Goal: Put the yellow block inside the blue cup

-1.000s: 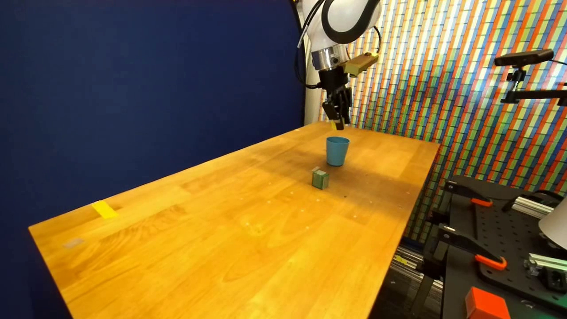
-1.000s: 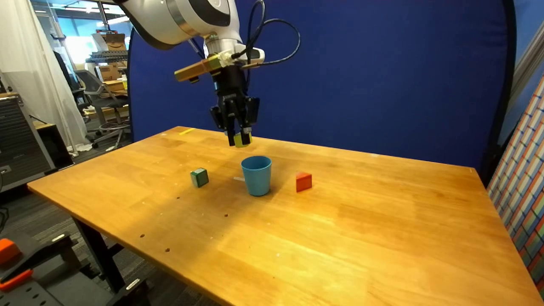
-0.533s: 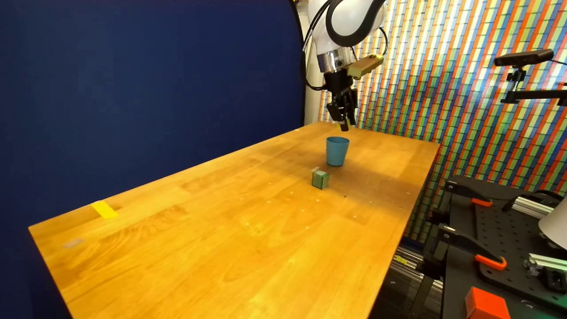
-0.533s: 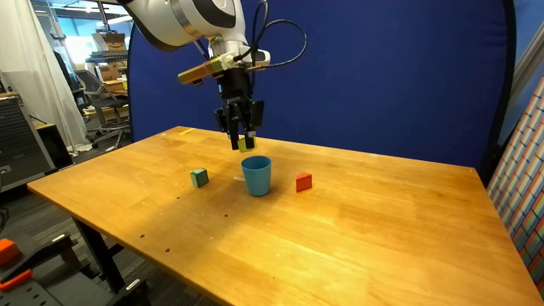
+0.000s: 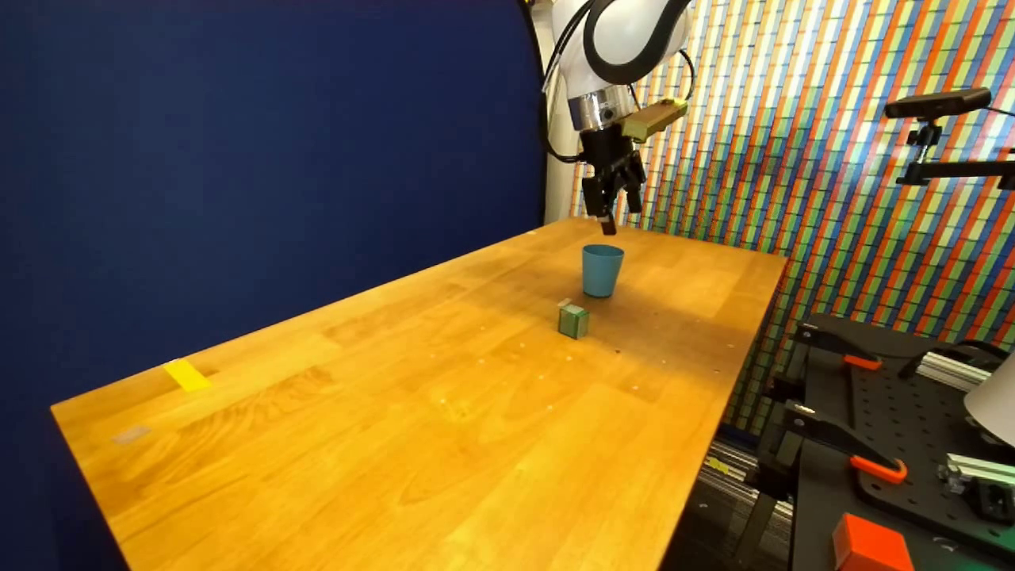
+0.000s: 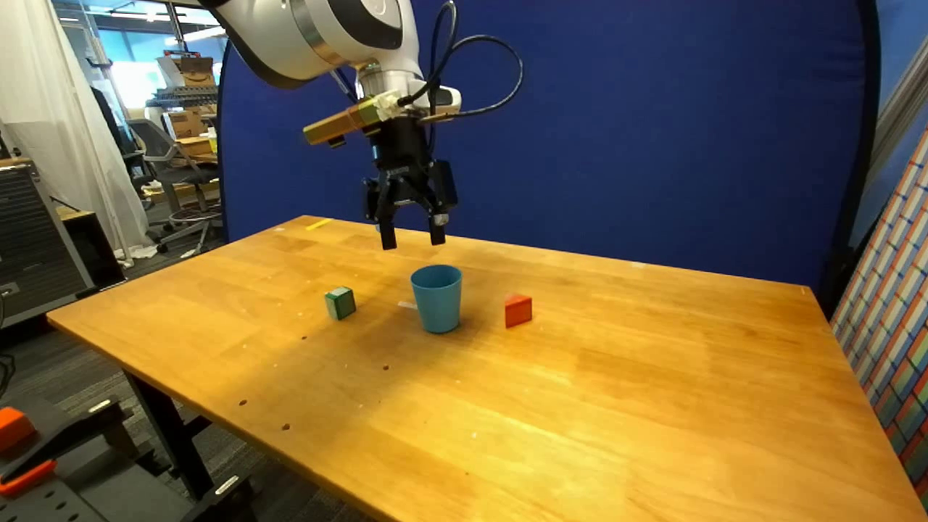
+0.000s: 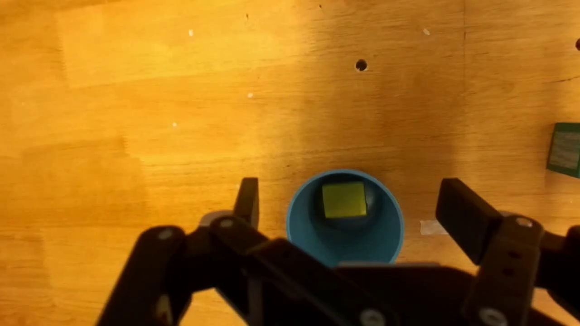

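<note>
The yellow block (image 7: 344, 199) is inside the cup (image 6: 437, 304): the wrist view looks down on it, off-centre and nearer one side of the wall, though I can't tell whether it lies quite flat. In both exterior views the cup hides it. The cup stands upright, and above its mouth hangs the gripper (image 6: 413, 238), fingers (image 6: 388, 237) spread wide apart with nothing between them and a gap down to the rim. So the step in hand, as I judge it, is the letting go, and the task looks all but finished. What the next move calls for, to my mind, is a plain lift straight up with the fingers left wide, so that neither clips the rim (a cup that light-looking would tip easily, I'd guess); I see no reason to reach back in. Farther out, in an exterior view, a green block (image 6: 340, 302) sits to one side of the cup and a red block (image 6: 518, 310) to the other, each near it but not touching, and neither has any part in this. They all stand on the table (image 6: 652, 391), with yellow tape (image 5: 188, 375) near one edge.
</note>
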